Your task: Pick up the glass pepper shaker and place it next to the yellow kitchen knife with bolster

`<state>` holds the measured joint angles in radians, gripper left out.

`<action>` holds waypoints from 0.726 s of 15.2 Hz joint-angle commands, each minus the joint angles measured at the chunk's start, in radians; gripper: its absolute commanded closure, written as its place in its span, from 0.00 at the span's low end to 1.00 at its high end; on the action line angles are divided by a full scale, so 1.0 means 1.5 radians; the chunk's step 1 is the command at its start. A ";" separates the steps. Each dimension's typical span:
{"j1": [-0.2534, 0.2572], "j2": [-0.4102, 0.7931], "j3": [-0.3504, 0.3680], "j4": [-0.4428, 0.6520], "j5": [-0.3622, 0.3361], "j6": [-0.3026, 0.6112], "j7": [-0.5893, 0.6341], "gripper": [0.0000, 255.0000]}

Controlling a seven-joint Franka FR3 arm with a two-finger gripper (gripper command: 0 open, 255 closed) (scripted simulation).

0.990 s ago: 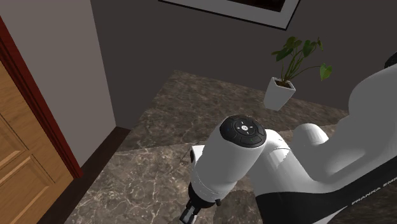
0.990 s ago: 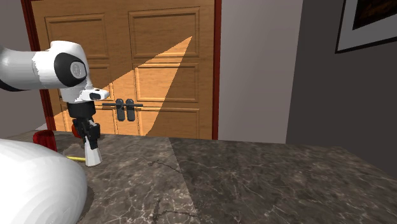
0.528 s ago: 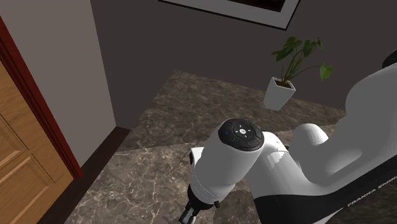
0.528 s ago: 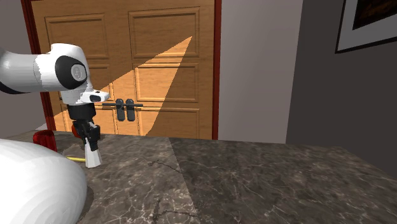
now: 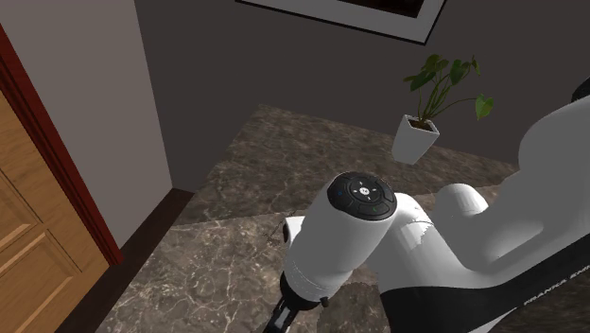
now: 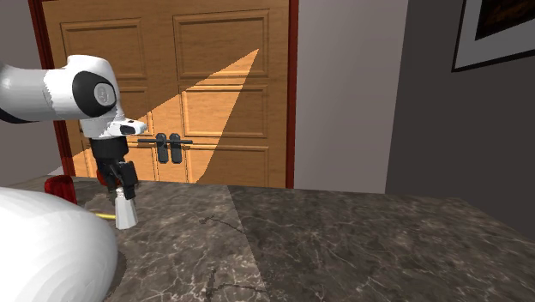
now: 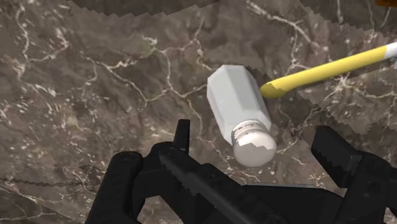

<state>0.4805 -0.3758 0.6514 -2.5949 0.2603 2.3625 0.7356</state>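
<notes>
One pepper shaker (image 7: 240,111): whitish faceted body, rounded cap.

Legible writing: "FRANKA" along the white arm (image 5: 340,246) at the shoulder view's lower right, with the letters after it cut by the frame edge.

Position relative to the claw (image 7: 256,132): the cap end points at the claw and the body points away. The cap sits in the gap between the two black fingers (image 7: 337,153). The fingers are spread wide and neither visibly touches the pepper shaker, so the claw grips nothing.

In the second exterior view the pepper shaker hangs or stands directly under the claw, cap up and slightly tilted, with its base at bench level. Contact with the bench (image 7: 95,83) cannot be confirmed.

Nearest neighbour is the yellow-handled kitchen knife (image 7: 324,69), lying flat on the dark veined marble. The rounded end of its handle is just beside the far end of the pepper shaker body; I cannot tell whether they touch. The knife's pale far part is cut off by the frame edge.

Partly hidden:
- A red object (image 6: 58,186) behind the arm's near link cannot be identified.
- In the shoulder view the claw is cut by the bottom edge.

Further out are a wooden double door (image 6: 206,94), a potted plant (image 5: 421,128) and a framed picture (image 6: 497,30).
</notes>
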 commanded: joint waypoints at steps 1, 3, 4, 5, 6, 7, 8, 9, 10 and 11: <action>0.006 -0.027 -0.013 0.015 0.006 -0.042 -0.007 0.00; 0.013 -0.057 -0.028 0.035 0.011 -0.090 -0.013 0.00; 0.013 -0.056 -0.029 0.035 0.011 -0.090 -0.013 0.00; 0.013 -0.056 -0.029 0.035 0.011 -0.090 -0.013 0.00; 0.013 -0.057 -0.029 0.035 0.011 -0.090 -0.013 0.00; 0.013 -0.056 -0.029 0.035 0.011 -0.090 -0.013 0.00; 0.013 -0.056 -0.029 0.035 0.011 -0.090 -0.013 0.00; 0.013 -0.056 -0.029 0.035 0.011 -0.090 -0.013 0.00; 0.013 -0.056 -0.029 0.035 0.011 -0.090 -0.013 0.00; 0.013 -0.056 -0.029 0.035 0.011 -0.090 -0.013 0.00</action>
